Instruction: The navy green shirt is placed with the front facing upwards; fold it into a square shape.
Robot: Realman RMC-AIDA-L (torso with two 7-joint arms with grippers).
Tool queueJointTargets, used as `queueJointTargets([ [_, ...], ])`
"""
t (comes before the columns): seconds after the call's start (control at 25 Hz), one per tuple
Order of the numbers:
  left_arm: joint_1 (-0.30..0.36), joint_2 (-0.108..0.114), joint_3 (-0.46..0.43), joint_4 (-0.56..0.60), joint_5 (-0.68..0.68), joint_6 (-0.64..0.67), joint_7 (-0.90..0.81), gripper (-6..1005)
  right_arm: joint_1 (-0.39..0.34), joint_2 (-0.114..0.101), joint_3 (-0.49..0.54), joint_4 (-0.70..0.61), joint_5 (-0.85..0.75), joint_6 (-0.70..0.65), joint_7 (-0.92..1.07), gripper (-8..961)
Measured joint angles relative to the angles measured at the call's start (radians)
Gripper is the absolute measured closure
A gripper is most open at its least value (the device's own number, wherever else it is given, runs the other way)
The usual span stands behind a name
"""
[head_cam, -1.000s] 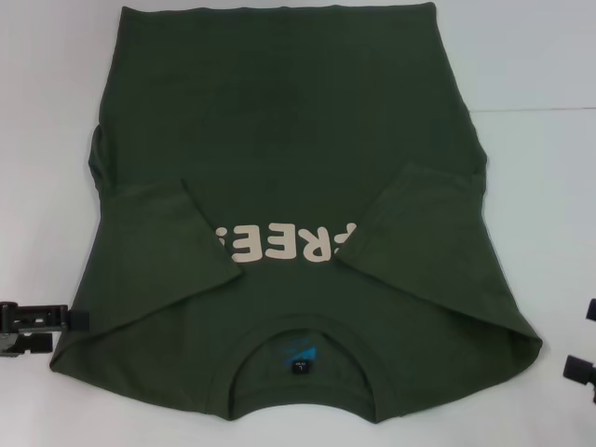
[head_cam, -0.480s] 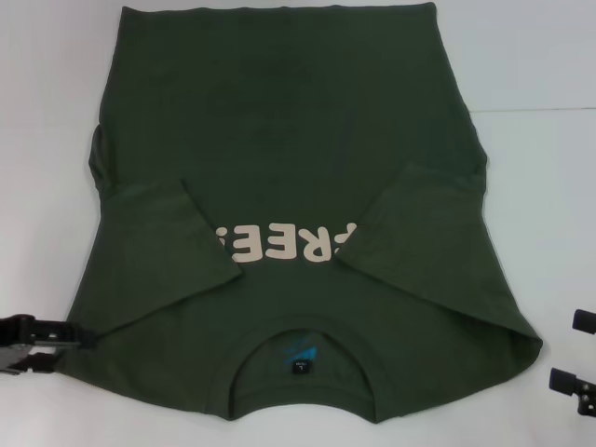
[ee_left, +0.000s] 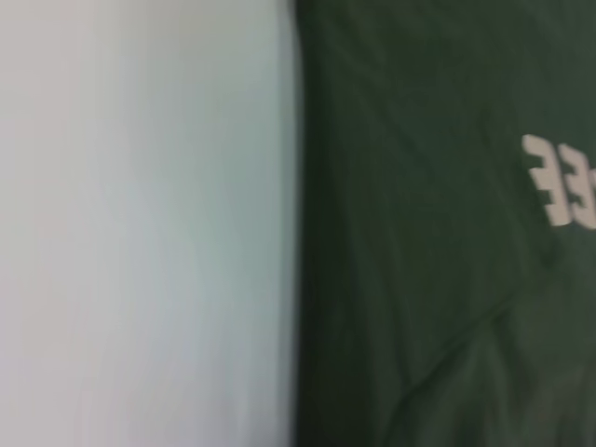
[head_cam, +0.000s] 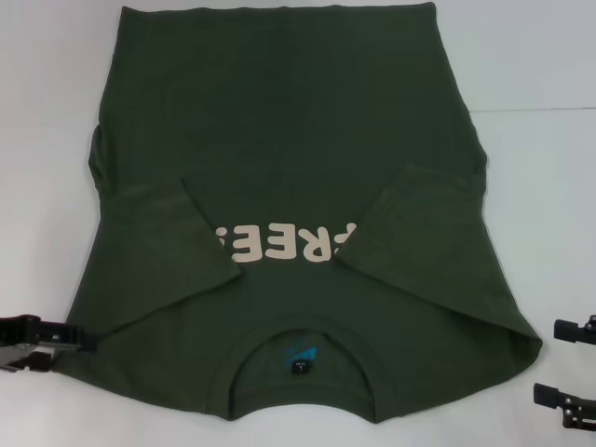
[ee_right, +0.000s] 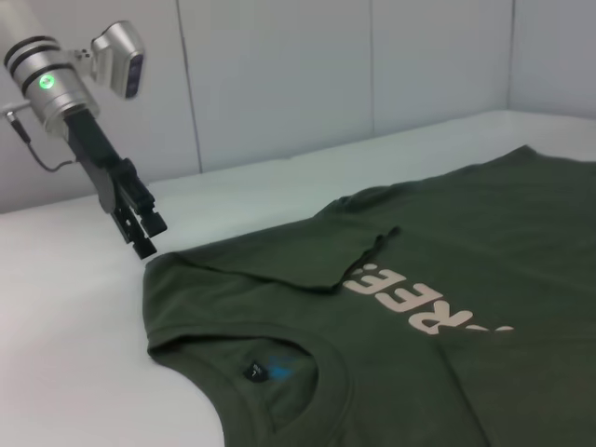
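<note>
The navy green shirt (head_cam: 279, 140) lies flat on the white table (head_cam: 540, 186), front up, collar and blue neck label (head_cam: 300, 358) nearest me. Both sleeves are folded inward and cover the ends of the cream print (head_cam: 284, 244). My left gripper (head_cam: 74, 349) is low at the shirt's left shoulder corner, its upper finger reaching the fabric edge; it looks open, holding nothing. The right wrist view shows that left gripper (ee_right: 151, 237) just off the corner of the shirt (ee_right: 466, 270). My right gripper (head_cam: 549, 365) stands open beside the right shoulder corner, apart from the cloth. The left wrist view shows the shirt (ee_left: 419, 279) side edge.
A white wall (ee_right: 279, 84) rises behind the table on its far side. Bare white tabletop (head_cam: 47, 186) lies to both sides of the shirt, and a table seam (head_cam: 540, 110) runs at the right.
My left gripper has slid right and slightly down to the shirt's shoulder corner. My right gripper has moved left and down, farther into view, toward the other shoulder corner.
</note>
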Motion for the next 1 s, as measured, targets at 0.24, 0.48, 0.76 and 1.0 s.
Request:
queueJointTargets([
  [0.24,-0.005,0.000,0.023,0.003,0.022,-0.032,-0.006,80,0.010,0.002,-0.002,0.001,-0.003,0.005,0.002,46],
  [0.48,-0.007,-0.001,0.026,0.002,0.020,-0.044,-0.004,80,0.016,0.002,-0.001,-0.002,-0.004,0.005,0.006,46],
  [0.76,-0.009,-0.003,0.026,-0.001,0.022,-0.057,-0.004,79,0.021,0.001,0.002,-0.002,-0.004,0.005,0.008,47],
  [1.0,-0.009,-0.007,0.050,-0.003,0.023,-0.073,-0.006,79,0.024,0.001,0.004,0.000,-0.004,0.005,0.009,48],
])
